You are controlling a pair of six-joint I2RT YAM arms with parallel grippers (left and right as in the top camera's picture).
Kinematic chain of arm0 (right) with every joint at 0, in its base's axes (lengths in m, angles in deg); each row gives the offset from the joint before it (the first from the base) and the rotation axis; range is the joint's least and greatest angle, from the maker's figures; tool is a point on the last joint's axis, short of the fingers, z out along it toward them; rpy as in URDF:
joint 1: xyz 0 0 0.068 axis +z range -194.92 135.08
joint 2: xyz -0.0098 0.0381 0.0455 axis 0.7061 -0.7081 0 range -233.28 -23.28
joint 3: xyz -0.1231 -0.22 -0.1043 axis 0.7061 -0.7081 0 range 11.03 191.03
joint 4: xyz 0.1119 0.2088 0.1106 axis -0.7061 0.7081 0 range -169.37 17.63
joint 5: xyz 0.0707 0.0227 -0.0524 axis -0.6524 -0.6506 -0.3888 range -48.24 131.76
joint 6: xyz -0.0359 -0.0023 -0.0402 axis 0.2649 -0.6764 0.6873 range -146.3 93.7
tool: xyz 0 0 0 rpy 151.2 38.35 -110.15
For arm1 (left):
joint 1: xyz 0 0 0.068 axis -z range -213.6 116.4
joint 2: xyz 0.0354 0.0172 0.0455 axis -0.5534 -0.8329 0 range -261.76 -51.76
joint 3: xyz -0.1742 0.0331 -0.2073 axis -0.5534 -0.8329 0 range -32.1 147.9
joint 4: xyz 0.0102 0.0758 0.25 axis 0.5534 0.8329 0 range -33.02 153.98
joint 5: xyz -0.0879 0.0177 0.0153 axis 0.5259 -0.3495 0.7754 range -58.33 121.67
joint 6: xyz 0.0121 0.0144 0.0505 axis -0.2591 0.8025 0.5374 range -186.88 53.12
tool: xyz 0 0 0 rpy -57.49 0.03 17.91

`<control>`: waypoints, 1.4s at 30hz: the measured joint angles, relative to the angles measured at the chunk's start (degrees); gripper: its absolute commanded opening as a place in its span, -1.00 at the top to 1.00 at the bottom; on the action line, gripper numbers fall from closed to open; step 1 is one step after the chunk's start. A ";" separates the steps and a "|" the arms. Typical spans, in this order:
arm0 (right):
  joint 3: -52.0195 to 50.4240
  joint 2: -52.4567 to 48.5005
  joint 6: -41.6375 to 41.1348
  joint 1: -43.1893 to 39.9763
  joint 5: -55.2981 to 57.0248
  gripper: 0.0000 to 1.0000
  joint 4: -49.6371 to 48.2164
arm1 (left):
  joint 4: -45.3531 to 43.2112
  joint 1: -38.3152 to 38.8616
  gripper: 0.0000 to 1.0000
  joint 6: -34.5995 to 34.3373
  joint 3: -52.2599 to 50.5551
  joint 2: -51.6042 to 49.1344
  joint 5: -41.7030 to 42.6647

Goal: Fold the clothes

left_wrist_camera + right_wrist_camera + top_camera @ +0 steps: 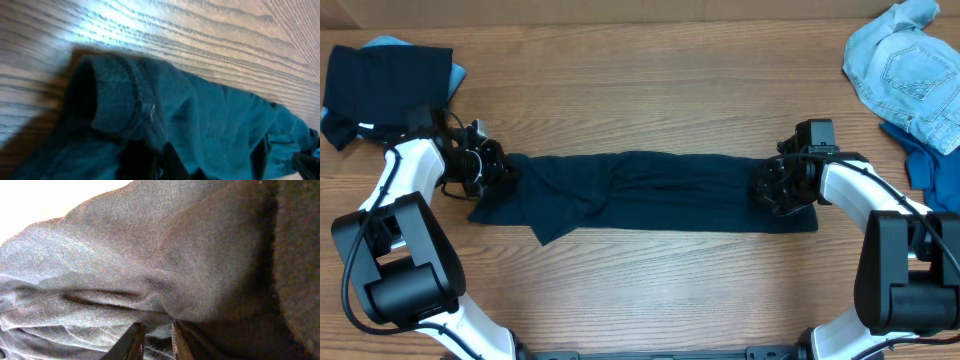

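The clothes' main piece, a dark navy shirt [650, 190], lies stretched in a long band across the middle of the table. My left gripper [498, 170] sits at its left end and is shut on the shirt's bunched edge. In the left wrist view the shirt [200, 115] fills the lower part of the frame, with a rolled hem at left and my left gripper [162, 165] buried in fabric. My right gripper [772, 187] is at the shirt's right end. In the right wrist view my right gripper [157, 341] is part open around a fold of the shirt [165, 245].
A folded black garment [382, 90] lies at the back left on a blue piece [390, 42]. A pale denim piece [910, 70] and a mid-blue piece [932, 165] lie at the back right. Bare wooden table [650, 90] shows behind and in front of the shirt.
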 measured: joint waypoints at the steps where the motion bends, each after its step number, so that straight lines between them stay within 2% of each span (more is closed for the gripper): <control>1: 0.00 0.00 0.00 -0.02 0.00 0.53 0.02 | -0.79 0.00 0.92 -0.02 0.00 0.00 -0.22; 5: 0.00 0.00 0.02 -0.02 0.02 0.53 0.00 | -4.87 -0.04 0.92 -1.27 0.00 0.00 -0.92; 11: -0.04 0.00 0.00 -0.02 0.00 0.53 -0.02 | -11.93 -0.28 0.92 -6.91 0.02 0.00 -3.80; 19: -0.04 0.00 0.00 -0.02 0.02 0.53 -0.02 | -15.82 -0.37 0.88 -10.29 0.02 0.00 -6.43; 23: -0.04 0.00 0.00 0.00 0.02 0.53 -0.04 | -16.15 -0.37 0.78 -11.10 0.02 0.00 -7.54; 26: -0.04 0.00 0.00 0.00 0.02 0.53 -0.02 | -16.35 -0.39 0.54 -11.19 0.02 0.00 -8.92; 28: -0.04 -0.02 0.00 -0.02 0.02 0.53 -0.02 | -16.46 -0.39 0.22 -11.19 0.02 0.00 -9.57; 31: -0.04 0.00 0.00 0.00 0.04 0.53 -0.02 | -16.44 -0.44 0.01 -11.56 0.02 0.00 -10.08; 34: -0.04 0.00 0.00 0.00 0.04 0.53 -0.02 | -16.39 -0.81 0.03 -11.58 0.02 0.00 -10.25; 36: -0.04 0.00 0.04 -0.02 0.02 0.53 -0.02 | -16.46 -1.25 0.13 -11.61 0.02 0.00 -9.42; 42: -0.04 0.00 0.00 -0.02 0.04 0.53 0.00 | -15.10 -1.46 0.31 -11.54 0.09 0.00 1.75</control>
